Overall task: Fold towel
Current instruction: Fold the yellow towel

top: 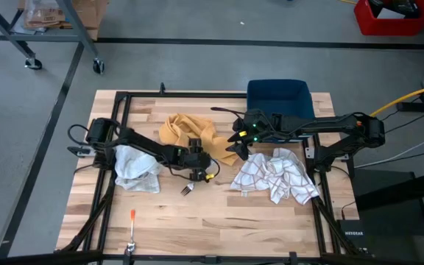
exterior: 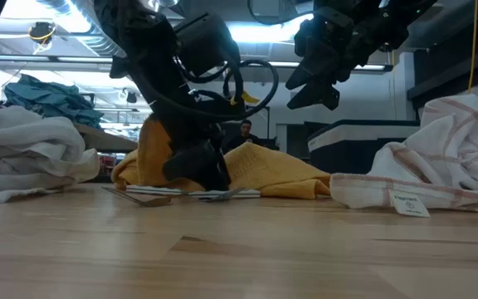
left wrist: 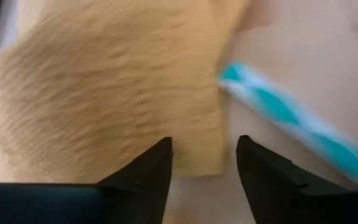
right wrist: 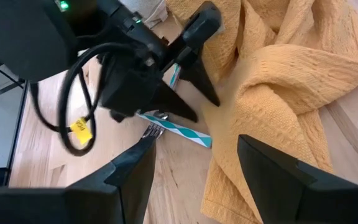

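Towel [top: 186, 132] of yellow waffle cloth lies crumpled at about twelve o'clock from the table's middle, with a fork [right wrist: 156, 130] and a teal-striped stick [right wrist: 179, 129] beside its near edge. It looks light, limp and grippy; a corner or hem is likely the best hold. Left gripper [left wrist: 204, 165] sits low at the cloth's edge, jaws parted, holding nothing. Right gripper [right wrist: 191, 171] hovers at the towel's three o'clock side, jaws wide and empty.
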### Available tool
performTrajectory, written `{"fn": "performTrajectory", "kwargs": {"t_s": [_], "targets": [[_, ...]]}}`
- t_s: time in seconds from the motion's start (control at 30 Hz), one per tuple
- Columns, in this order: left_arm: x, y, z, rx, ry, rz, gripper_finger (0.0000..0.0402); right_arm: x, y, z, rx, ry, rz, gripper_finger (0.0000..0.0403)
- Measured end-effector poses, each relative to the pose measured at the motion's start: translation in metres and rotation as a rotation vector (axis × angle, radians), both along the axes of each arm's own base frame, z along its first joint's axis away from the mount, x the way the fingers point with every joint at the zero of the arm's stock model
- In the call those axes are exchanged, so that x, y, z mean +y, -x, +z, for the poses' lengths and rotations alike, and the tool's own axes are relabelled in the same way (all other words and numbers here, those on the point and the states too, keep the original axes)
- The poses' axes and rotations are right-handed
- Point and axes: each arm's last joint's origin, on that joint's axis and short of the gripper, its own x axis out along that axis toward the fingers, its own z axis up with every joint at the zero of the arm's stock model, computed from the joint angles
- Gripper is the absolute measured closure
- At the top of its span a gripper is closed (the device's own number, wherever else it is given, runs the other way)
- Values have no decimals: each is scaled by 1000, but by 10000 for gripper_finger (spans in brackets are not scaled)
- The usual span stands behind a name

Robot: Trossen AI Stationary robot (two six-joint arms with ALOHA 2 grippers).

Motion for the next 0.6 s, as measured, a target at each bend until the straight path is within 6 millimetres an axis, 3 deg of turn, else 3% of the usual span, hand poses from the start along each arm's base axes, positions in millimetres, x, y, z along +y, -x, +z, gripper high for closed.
{"fn": "performTrajectory", "kwargs": {"t_s": [0.4,0.6], "targets": [[15,2,-2,5,-6,64,386,0,0,0,0,0,0,171],[14,3,3,-19,4,93,394,0,0,0,0,0,0,171]]}}
